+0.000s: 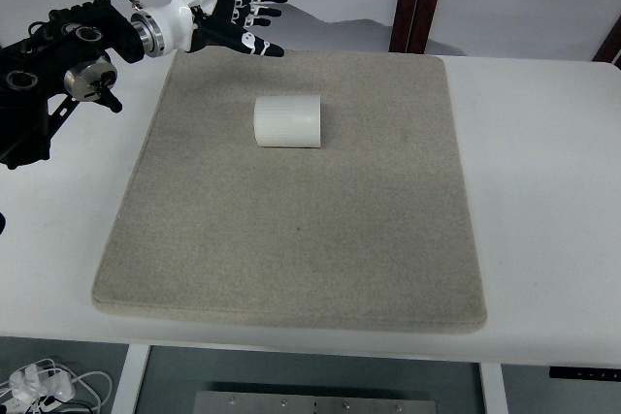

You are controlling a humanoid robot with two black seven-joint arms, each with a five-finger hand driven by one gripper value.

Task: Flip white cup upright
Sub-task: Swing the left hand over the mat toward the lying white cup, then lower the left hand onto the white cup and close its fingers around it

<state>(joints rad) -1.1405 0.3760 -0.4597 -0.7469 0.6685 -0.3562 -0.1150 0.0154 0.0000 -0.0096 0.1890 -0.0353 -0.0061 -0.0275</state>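
White cup [287,121] on its side on mat [291,239], left hand [238,15] fingers spread — well apart

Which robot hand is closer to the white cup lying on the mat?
Left. The left hand hovers with fingers spread over the mat's far left corner, up and left of the white cup, not touching it. The right hand is not in the picture at all.

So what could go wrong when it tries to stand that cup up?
The white cup lies on its side on the grey mat, so a push from the left hand could roll it away instead of tipping it. The hand is apart from the cup, fingers spread, so it could also misjudge the grasp.
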